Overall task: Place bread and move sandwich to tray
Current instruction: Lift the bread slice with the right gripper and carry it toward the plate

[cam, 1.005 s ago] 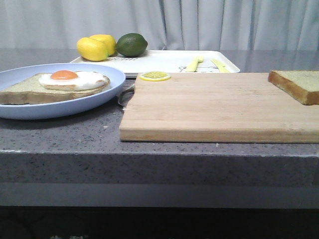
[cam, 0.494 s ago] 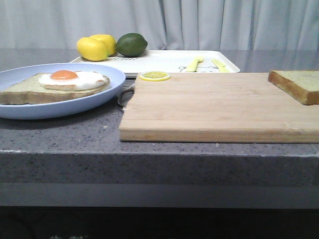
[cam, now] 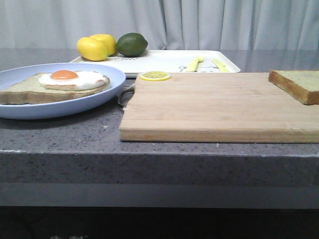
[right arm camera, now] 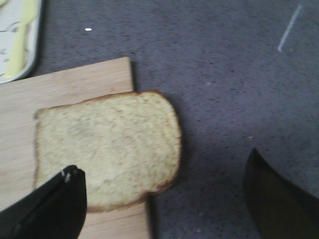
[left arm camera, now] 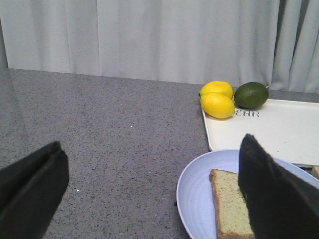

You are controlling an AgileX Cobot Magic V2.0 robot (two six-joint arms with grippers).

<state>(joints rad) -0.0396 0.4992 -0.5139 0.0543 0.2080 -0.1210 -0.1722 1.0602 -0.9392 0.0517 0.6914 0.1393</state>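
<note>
Nothing on the counter has shifted since the earlier front views, save that the bread (cam: 298,84) at the right edge reads a hair further right. Neither arm enters the front view. From its wrist camera the left gripper (left arm camera: 149,191) hangs low over the speckled grey counter (left arm camera: 109,129) with its dark jaws spread wide and empty, one finger overlapping the sandwich (cam: 52,85) on its round pale blue plate (cam: 94,102). The right gripper (right arm camera: 172,199) looks down on the bread — jaws wide, one black fingertip over a crust corner, though contact cannot be told. That thick square slice, pale cream-green crumb with brown crust, lies on the far right corner of the wooden cutting board (cam: 209,107), overhanging its edge. The sandwich's fried egg is glossy white with an orange yolk. Behind sits the flat white tray (cam: 164,60), holding two lemons (cam: 95,47), a lime (cam: 131,44) and yellow cutlery (cam: 204,63); a lemon slice (cam: 154,76) rests on the board's rear corner.
</note>
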